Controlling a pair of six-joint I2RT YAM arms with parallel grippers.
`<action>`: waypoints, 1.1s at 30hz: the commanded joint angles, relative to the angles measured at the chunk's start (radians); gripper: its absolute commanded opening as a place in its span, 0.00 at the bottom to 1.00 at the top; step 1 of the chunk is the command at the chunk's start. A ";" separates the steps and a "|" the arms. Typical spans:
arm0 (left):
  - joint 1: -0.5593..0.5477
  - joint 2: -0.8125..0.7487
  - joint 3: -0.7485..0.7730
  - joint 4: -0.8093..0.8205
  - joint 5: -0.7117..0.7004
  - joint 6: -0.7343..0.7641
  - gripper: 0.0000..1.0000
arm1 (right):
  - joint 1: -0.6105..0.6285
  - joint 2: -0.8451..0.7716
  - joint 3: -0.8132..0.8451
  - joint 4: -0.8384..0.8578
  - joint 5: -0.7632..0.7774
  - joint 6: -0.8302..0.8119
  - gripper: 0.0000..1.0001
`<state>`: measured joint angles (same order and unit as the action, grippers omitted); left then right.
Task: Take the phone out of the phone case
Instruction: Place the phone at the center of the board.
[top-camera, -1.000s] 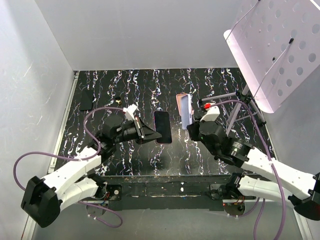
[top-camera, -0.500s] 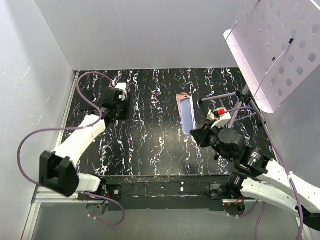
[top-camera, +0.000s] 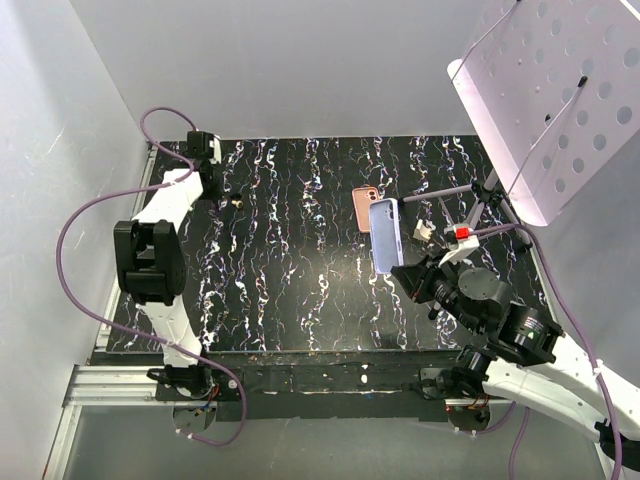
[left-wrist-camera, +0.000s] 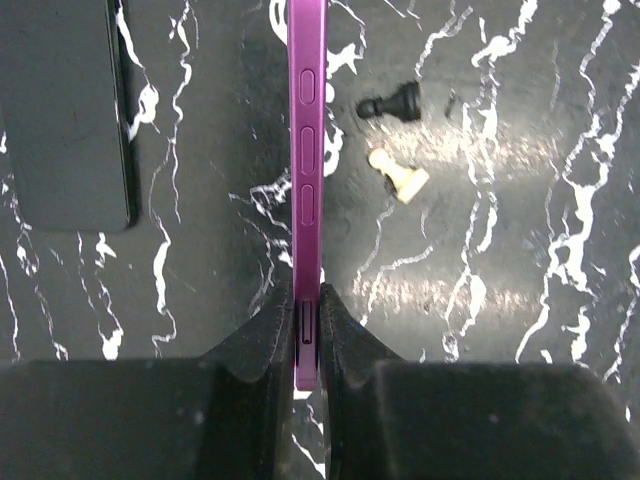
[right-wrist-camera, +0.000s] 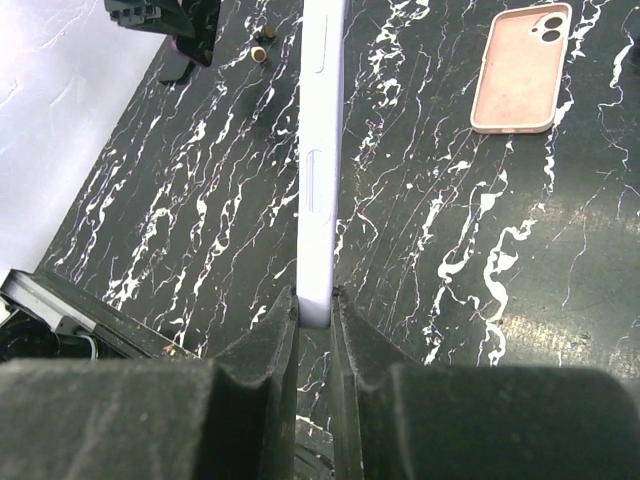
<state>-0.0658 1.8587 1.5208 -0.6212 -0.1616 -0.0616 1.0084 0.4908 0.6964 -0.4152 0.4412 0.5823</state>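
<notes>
My left gripper (top-camera: 205, 165) is at the far left back corner of the table, shut on a magenta phone (left-wrist-camera: 305, 150) held edge-on; its fingers (left-wrist-camera: 270, 335) pinch the phone's lower end above the black marble table (left-wrist-camera: 500, 250). My right gripper (top-camera: 415, 275) is shut on the lavender phone case (top-camera: 386, 235) and holds it above the table's right middle. In the right wrist view the case (right-wrist-camera: 322, 150) stands edge-on between the jaws. The phone and the case are far apart.
A pink phone case (top-camera: 364, 208) lies open side up behind the lavender one, also in the right wrist view (right-wrist-camera: 522, 68). A dark flat slab (left-wrist-camera: 65, 110), a black pawn (left-wrist-camera: 390, 105) and a cream piece (left-wrist-camera: 398, 178) lie under the left gripper. A perforated stand (top-camera: 540, 100) overhangs the right side.
The left arm swung from the table's middle to the far left back corner, carrying the phone away. The right gripper drew the lavender case a little right and nearer.
</notes>
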 joint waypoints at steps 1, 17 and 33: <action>0.064 0.080 0.125 -0.032 0.109 0.034 0.00 | 0.001 -0.021 0.034 -0.005 0.001 -0.016 0.01; 0.230 0.215 0.191 -0.080 0.491 0.026 0.00 | 0.001 0.072 0.077 0.035 -0.076 -0.038 0.01; 0.261 0.450 0.384 -0.225 0.376 -0.041 0.09 | 0.001 0.140 0.087 0.064 -0.131 0.017 0.01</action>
<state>0.1921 2.2211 1.8648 -0.7834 0.3229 -0.0929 1.0084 0.6270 0.7353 -0.4164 0.3107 0.5819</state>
